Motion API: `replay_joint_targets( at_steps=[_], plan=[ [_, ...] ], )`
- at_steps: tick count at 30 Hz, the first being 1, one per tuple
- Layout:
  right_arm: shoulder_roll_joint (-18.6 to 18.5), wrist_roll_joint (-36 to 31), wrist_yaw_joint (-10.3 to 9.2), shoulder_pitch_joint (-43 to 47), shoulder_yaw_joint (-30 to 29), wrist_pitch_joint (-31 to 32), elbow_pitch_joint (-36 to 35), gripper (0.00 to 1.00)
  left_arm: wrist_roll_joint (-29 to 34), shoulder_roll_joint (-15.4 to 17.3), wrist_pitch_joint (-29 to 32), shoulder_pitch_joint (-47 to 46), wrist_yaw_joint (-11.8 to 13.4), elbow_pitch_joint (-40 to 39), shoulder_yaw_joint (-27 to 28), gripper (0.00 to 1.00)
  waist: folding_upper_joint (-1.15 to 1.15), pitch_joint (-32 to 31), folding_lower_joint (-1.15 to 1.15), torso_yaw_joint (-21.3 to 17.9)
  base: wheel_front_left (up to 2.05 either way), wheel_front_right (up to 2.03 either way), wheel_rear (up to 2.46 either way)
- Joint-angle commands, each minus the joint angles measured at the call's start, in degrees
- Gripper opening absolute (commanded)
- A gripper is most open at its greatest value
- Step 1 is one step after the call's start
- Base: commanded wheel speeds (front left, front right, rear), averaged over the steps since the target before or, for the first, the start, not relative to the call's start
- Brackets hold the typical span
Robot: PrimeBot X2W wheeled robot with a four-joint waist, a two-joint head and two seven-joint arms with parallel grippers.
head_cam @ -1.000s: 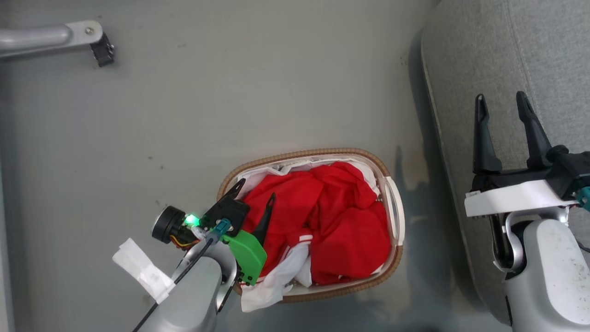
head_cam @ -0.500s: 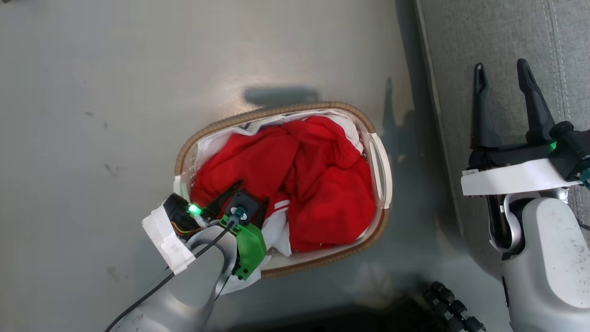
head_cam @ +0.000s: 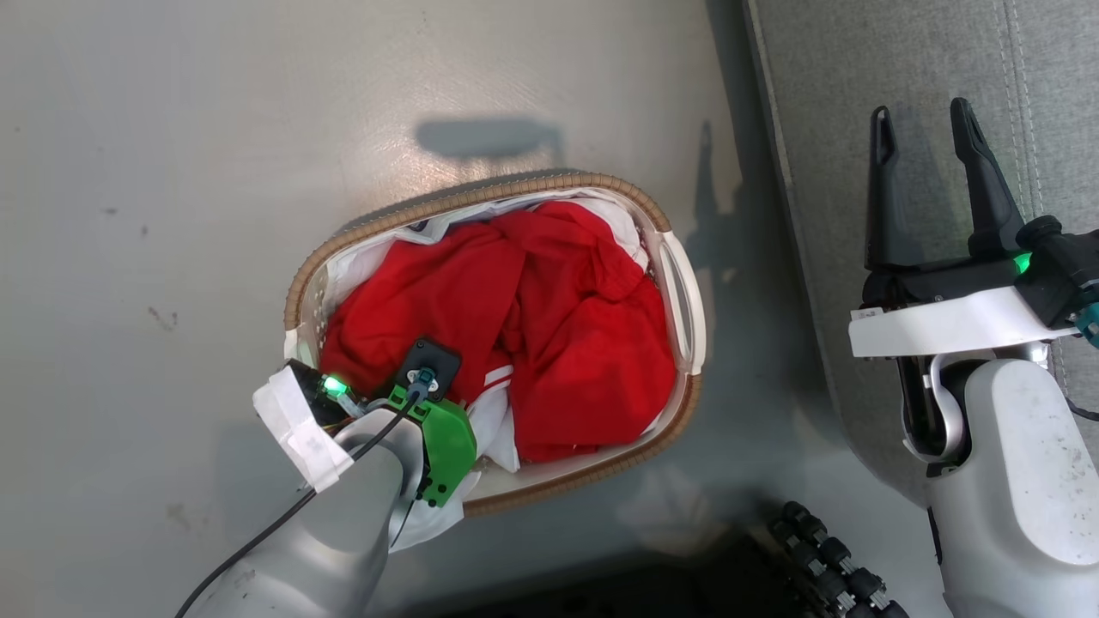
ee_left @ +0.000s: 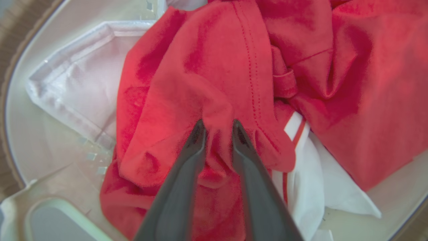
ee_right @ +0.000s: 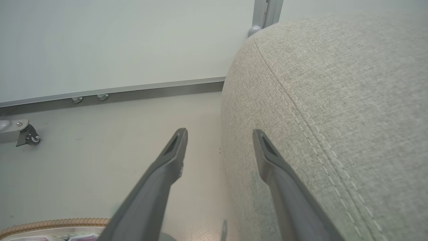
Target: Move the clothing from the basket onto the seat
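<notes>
The basket (head_cam: 481, 193) stands on the floor, heaped with red clothing (head_cam: 532, 326), one piece edged with white stripes. My left arm reaches down into the basket's near left end. In the left wrist view, my left gripper (ee_left: 218, 125) has its fingers drawn close together, pinching a raised fold of the red clothing (ee_left: 207, 67). The basket's white wall (ee_left: 40, 140) lies to the left of it. My right gripper (head_cam: 919, 129) hangs open with nothing in it over the edge of the grey seat (head_cam: 859, 69), its fingers (ee_right: 177, 147) straddling the seat's rounded edge (ee_right: 334, 100).
Grey floor (head_cam: 172, 172) surrounds the basket; the seat lies just right of it. The white liner (ee_left: 77, 80) shows beside the clothing. A black ribbed part (head_cam: 824, 558) sits at the bottom edge. A wall with a metal baseboard (ee_right: 133, 88) and a caster foot (ee_right: 26, 135) lie beyond.
The head view has shifted, so the basket sits higher and further left. My left gripper has sunk into the basket and closed from wide open onto a red fold. The right gripper stays open.
</notes>
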Motion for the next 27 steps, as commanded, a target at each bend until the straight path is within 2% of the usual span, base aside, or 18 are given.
replay_joint_targets(
  at_steps=[1,10,17,27],
  plan=[
    [-0.11,0.01,-0.02,0.06,0.02,-0.18,0.27,1.0,-0.68,0.34,0.22,-0.58,0.15,0.01,-0.39,0.0,0.0,-0.58,-0.01,0.01,0.0,0.0,0.0],
    [-0.12,-1.1,-0.02,2.12,-0.43,-0.18,2.18,1.0,-3.8,0.33,-2.74,2.47,-0.15,-1.02,-2.32,0.0,0.0,-6.68,-0.01,1.57,0.0,0.0,0.0],
    [-0.14,-2.9,-0.02,5.77,-1.24,-0.18,4.5,1.0,-5.19,0.35,-4.22,5.77,-0.67,-3.58,-2.46,0.0,0.0,-15.64,-0.01,4.28,0.0,0.0,0.0],
    [-0.15,-4.67,-0.03,13.09,-2.3,-0.19,7.34,1.0,-0.82,6.16,-4.18,11.0,-0.54,-17.21,-1.06,0.0,0.0,-30.3,-0.01,7.98,0.0,0.0,0.0]
  ],
)
